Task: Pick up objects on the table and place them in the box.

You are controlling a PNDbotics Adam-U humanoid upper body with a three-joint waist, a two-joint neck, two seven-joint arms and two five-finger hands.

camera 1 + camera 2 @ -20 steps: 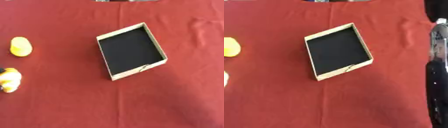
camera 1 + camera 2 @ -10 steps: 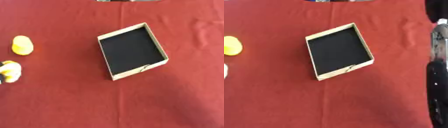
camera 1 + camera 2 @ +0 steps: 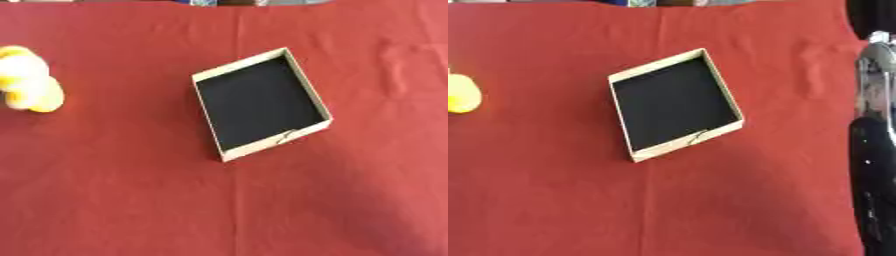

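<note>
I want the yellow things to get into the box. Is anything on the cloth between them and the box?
No. Only bare red cloth lies between the yellow things at the left edge and the box. The box's dark inside looks empty too.

Open red tablecloth [image 3: 122, 200] surrounds the tilted box [image 3: 261, 104]; only yellow objects [image 3: 30, 80] crowd the far left edge.

An open cardboard box [image 3: 261, 105] with black inside lies askew mid-table; one blurred yellow object [image 3: 30, 80], held up in the air, overlaps another in view, far to its left.
</note>
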